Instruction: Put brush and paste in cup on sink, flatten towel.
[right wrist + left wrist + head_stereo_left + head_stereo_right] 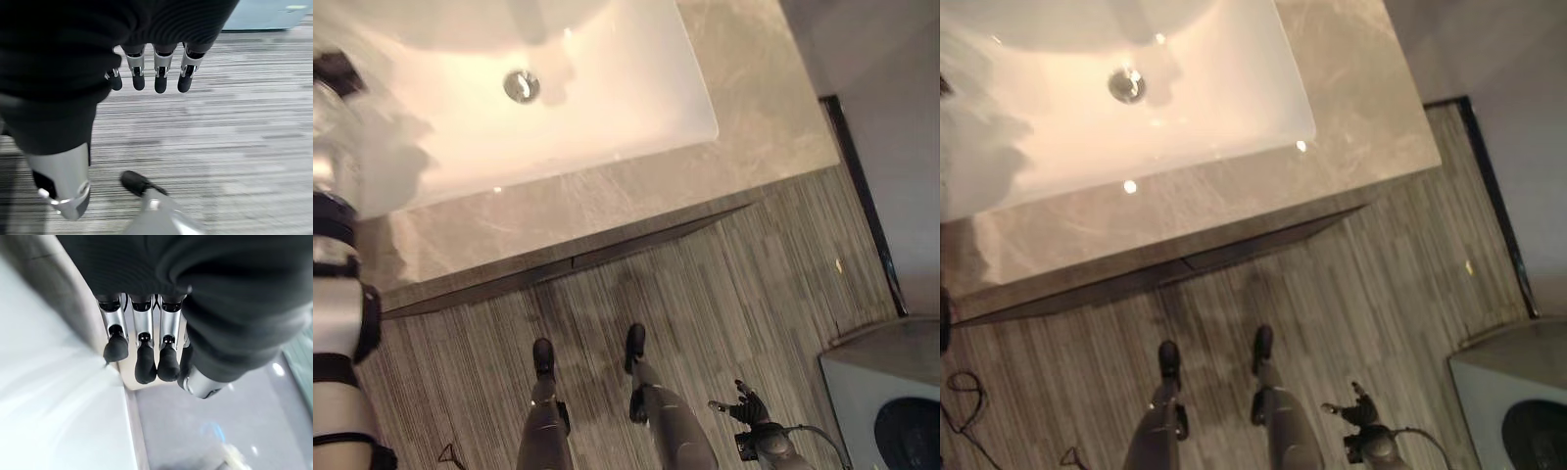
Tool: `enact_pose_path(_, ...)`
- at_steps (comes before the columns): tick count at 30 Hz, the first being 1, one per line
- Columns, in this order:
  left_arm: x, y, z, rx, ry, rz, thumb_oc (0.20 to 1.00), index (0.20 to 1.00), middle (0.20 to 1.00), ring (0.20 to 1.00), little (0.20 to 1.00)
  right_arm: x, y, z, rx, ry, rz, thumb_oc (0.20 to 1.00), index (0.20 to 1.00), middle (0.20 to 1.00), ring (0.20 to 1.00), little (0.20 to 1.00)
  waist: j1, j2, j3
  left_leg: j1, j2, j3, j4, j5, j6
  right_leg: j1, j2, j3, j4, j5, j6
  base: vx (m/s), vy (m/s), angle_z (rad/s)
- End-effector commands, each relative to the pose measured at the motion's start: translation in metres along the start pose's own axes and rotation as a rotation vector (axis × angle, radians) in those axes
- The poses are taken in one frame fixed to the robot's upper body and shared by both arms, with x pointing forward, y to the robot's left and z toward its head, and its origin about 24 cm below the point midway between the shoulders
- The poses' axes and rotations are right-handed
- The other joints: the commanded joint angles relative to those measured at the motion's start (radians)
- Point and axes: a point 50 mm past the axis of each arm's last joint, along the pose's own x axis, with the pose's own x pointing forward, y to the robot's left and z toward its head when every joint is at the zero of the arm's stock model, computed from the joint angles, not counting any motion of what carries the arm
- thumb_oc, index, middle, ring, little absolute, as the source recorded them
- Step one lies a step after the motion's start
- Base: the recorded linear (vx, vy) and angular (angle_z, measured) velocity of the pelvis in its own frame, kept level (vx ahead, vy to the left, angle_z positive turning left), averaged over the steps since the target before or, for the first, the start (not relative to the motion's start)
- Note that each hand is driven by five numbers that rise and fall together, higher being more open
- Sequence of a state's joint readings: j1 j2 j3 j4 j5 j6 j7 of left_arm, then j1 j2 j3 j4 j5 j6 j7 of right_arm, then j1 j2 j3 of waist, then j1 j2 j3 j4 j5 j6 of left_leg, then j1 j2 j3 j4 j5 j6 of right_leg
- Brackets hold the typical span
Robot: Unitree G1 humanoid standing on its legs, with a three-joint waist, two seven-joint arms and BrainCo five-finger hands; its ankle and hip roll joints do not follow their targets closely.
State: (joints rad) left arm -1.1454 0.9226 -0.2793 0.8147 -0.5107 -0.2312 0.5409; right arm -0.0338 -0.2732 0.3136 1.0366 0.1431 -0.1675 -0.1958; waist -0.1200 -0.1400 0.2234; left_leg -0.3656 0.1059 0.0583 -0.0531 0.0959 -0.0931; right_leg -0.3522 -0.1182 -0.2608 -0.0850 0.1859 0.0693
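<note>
The white sink basin (607, 108) with its metal drain (521, 85) is set in a grey marble counter (764, 108). My left arm rises along the left edge of the eye views toward the counter's left end. In its wrist view my left hand (142, 357) is held level with curled fingers above a pale surface (54, 411) and holds nothing. My right hand (745, 403) hangs low beside me over the floor. Its fingers (160, 78) are straight and spread, with nothing in them. A small blurred blue mark (212, 431) lies on the grey surface past my left hand.
The counter's front edge (607, 250) runs across in front of me, with striped wood-look floor (754, 294) below it. A grey appliance (891, 392) with a dark round door stands at the lower right. A dark skirting strip (862, 206) borders the floor on the right.
</note>
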Motion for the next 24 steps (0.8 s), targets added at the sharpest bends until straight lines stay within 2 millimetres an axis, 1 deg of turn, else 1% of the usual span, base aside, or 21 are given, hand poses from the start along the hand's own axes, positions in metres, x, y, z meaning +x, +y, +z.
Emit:
enact_pose_path(1,0.004,0.011,0.015,0.019,-0.105,0.082,0.200,0.200,0.200,0.200,0.200,-0.005,-0.017,-0.017,0.003,0.054,-0.072,1.000,1.000,1.000,1.000,1.000,0.020,0.029,-0.041,0.061,0.008,0.024,-0.034,-0.004,0.011,0.175,-0.138,-0.061,-0.002,0.075,0.192,0.04,0.011,0.09)
enact_pose_path(2,-0.007,0.008,0.006,0.044,-0.116,0.059,0.200,0.200,0.200,0.200,0.200,-0.005,-0.015,-0.017,-0.007,0.055,-0.061,1.000,1.000,1.000,1.000,1.000,0.029,0.023,-0.059,0.088,0.001,0.022,-0.034,-0.007,0.015,0.203,-0.142,-0.073,-0.002,0.069,0.192,0.06,0.009,0.07)
enact_pose_path(3,-0.015,0.003,0.006,0.024,-0.140,0.035,0.200,0.200,0.200,0.200,0.200,-0.005,-0.013,-0.019,-0.010,0.066,-0.058,1.000,1.000,1.000,1.000,1.000,0.041,0.020,-0.068,0.106,0.001,0.021,-0.034,-0.015,0.015,0.222,-0.141,-0.081,-0.001,0.062,0.191,0.06,0.022,0.17)
enact_pose_path(5,-0.039,-0.004,-0.004,-0.011,-0.150,-0.028,0.200,0.200,0.200,0.200,0.200,-0.005,-0.012,-0.019,-0.026,0.073,-0.054,1.000,1.000,1.000,1.000,1.000,0.051,0.018,-0.085,0.135,-0.010,0.016,-0.034,-0.020,0.022,0.254,-0.146,-0.089,0.005,0.055,0.190,0.03,0.040,0.21)
enact_pose_path(6,-0.050,-0.005,-0.007,-0.027,-0.167,-0.054,0.200,0.200,0.200,0.200,0.200,-0.005,-0.010,-0.019,-0.025,0.076,-0.050,1.000,1.000,1.000,1.000,1.000,0.060,0.014,-0.093,0.153,-0.012,0.012,-0.034,-0.029,0.025,0.271,-0.146,-0.090,0.009,0.049,0.189,0.03,0.062,0.14)
enact_pose_path(9,-0.092,-0.008,-0.029,-0.062,-0.123,-0.151,0.200,0.200,0.200,0.200,0.200,-0.005,-0.006,-0.022,-0.050,0.097,-0.034,1.000,1.000,1.000,1.000,1.000,0.071,0.011,-0.124,0.198,-0.032,0.007,-0.034,-0.041,0.041,0.303,-0.165,-0.097,0.045,0.044,0.189,0.02,0.103,0.17)
enact_pose_path(10,-0.106,-0.010,-0.032,-0.067,-0.126,-0.190,0.200,0.200,0.200,0.200,0.200,-0.005,-0.003,-0.020,-0.056,0.087,-0.023,1.000,1.000,1.000,1.000,1.000,0.077,0.010,-0.129,0.223,-0.037,0.009,-0.034,-0.053,0.047,0.318,-0.171,-0.094,0.062,0.045,0.190,0.02,0.131,0.20)
enact_pose_path(11,-0.113,-0.006,-0.035,-0.067,-0.124,-0.198,0.200,0.200,0.200,0.200,0.200,-0.004,-0.003,-0.017,-0.058,0.075,-0.018,1.000,1.000,1.000,1.000,1.000,0.077,0.009,-0.137,0.232,-0.046,0.010,-0.034,-0.057,0.054,0.319,-0.179,-0.090,0.071,0.053,0.190,0.01,0.151,0.06)
enact_pose_path(12,-0.127,-0.009,-0.035,-0.080,-0.131,-0.248,0.200,0.200,0.200,0.200,0.200,-0.003,-0.003,-0.014,-0.052,0.065,-0.022,1.000,1.000,1.000,1.000,1.000,0.081,0.011,-0.141,0.255,-0.054,0.013,-0.034,-0.071,0.062,0.329,-0.187,-0.080,0.091,0.055,0.192,-0.01,0.109,0.02)
enact_pose_path(13,-0.127,-0.008,-0.035,-0.079,-0.130,-0.248,0.200,0.200,0.200,0.200,0.200,-0.003,-0.003,-0.014,-0.053,0.065,-0.022,1.000,1.000,1.000,1.000,1.000,0.080,0.010,-0.143,0.252,-0.057,0.014,-0.034,-0.067,0.064,0.326,-0.189,-0.079,0.090,0.058,0.192,0.00,0.173,0.01)
enact_pose_path(14,-0.146,-0.010,-0.035,-0.119,-0.125,-0.291,0.200,0.200,0.200,0.200,0.200,-0.001,0.002,-0.008,-0.035,0.052,-0.010,1.000,1.000,1.000,1.000,1.000,0.093,0.012,-0.153,0.278,-0.074,0.012,-0.034,-0.081,0.079,0.337,-0.207,-0.079,0.121,0.067,0.192,0.00,0.112,0.05)
enact_pose_path(15,-0.147,-0.009,-0.035,-0.118,-0.123,-0.290,0.200,0.200,0.200,0.200,0.200,-0.001,0.002,-0.008,-0.037,0.052,-0.010,1.000,1.000,1.000,1.000,1.000,0.092,0.013,-0.152,0.280,-0.074,0.013,-0.034,-0.082,0.080,0.338,-0.208,-0.078,0.122,0.066,0.192,0.01,0.180,0.04)
enact_pose_path(16,-0.159,-0.010,-0.030,-0.141,-0.142,-0.329,0.228,0.228,0.228,0.228,0.228,0.001,0.005,-0.001,-0.030,0.022,0.001,1.000,1.000,1.000,1.000,1.000,0.099,0.015,-0.155,0.297,-0.086,0.010,-0.034,-0.090,0.090,0.342,-0.218,-0.077,0.150,0.069,0.192,0.04,0.217,0.03)
enact_pose_path(17,-0.172,-0.011,-0.028,-0.131,-0.158,-0.373,0.398,0.398,0.398,0.398,0.398,0.004,0.009,0.014,-0.031,-0.027,0.016,1.000,1.000,1.000,1.000,1.000,0.110,0.019,-0.163,0.320,-0.107,0.003,-0.034,-0.103,0.108,0.337,-0.239,-0.071,0.216,0.080,0.192,0.04,0.217,-0.01)
enact_pose_path(18,-0.172,-0.011,-0.028,-0.130,-0.158,-0.372,0.423,0.423,0.423,0.423,0.423,0.004,0.009,0.014,-0.032,-0.027,0.016,1.000,1.000,1.000,1.000,1.000,0.110,0.019,-0.161,0.322,-0.108,0.003,-0.034,-0.104,0.109,0.336,-0.241,-0.069,0.221,0.077,0.192,0.04,0.232,0.04)
enact_pose_path(19,-0.178,-0.013,-0.025,-0.115,-0.175,-0.405,0.482,0.482,0.482,0.482,0.482,0.007,0.011,0.026,-0.043,-0.071,0.026,1.000,1.000,1.000,1.000,1.000,0.114,0.023,-0.156,0.341,-0.120,-0.001,-0.034,-0.108,0.120,0.325,-0.256,-0.054,0.278,0.094,0.192,0.06,0.275,0.20)
enact_pose_path(20,-0.188,-0.016,-0.026,-0.097,-0.177,-0.458,0.558,0.558,0.558,0.558,0.558,0.011,0.016,0.051,-0.042,-0.158,0.049,1.000,1.000,1.000,1.000,1.000,0.119,0.032,-0.155,0.373,-0.143,-0.021,-0.034,-0.114,0.139,0.308,-0.269,-0.009,0.379,0.123,0.186,0.07,0.355,0.37)
enact_pose_path(21,-0.192,-0.017,-0.026,-0.094,-0.176,-0.471,0.702,0.702,0.702,0.702,0.702,0.011,0.018,0.059,-0.039,-0.188,0.054,1.000,1.000,1.000,1.000,1.000,0.118,0.037,-0.153,0.390,-0.149,-0.030,-0.034,-0.119,0.150,0.289,-0.268,0.009,0.430,0.140,0.180,0.07,0.357,0.51)
enact_pose_path(22,-0.196,-0.016,-0.027,-0.076,-0.178,-0.499,1.000,1.000,1.000,1.000,1.000,0.012,0.020,0.072,-0.031,-0.234,0.063,1.000,1.000,1.000,1.000,1.000,0.120,0.042,-0.148,0.409,-0.155,-0.036,-0.034,-0.125,0.161,0.272,-0.268,0.019,0.483,0.154,0.176,0.05,0.247,0.49)
enact_pose_path(23,-0.199,-0.016,-0.028,-0.052,-0.179,-0.512,1.000,1.000,1.000,1.000,1.000,0.011,0.024,0.082,-0.022,-0.275,0.081,1.000,1.000,1.000,1.000,1.000,0.120,0.050,-0.142,0.426,-0.156,-0.042,-0.034,-0.126,0.172,0.255,-0.256,0.032,0.546,0.151,0.170,0.05,0.196,0.37)
enact_pose_path(24,-0.204,-0.016,-0.030,-0.023,-0.185,-0.527,1.000,1.000,1.000,1.000,1.000,0.008,0.027,0.091,-0.015,-0.326,0.102,1.000,1.000,1.000,1.000,1.000,0.112,0.059,-0.140,0.437,-0.150,-0.054,-0.034,-0.131,0.176,0.226,-0.196,0.085,0.585,0.092,0.154,0.06,0.159,0.30)
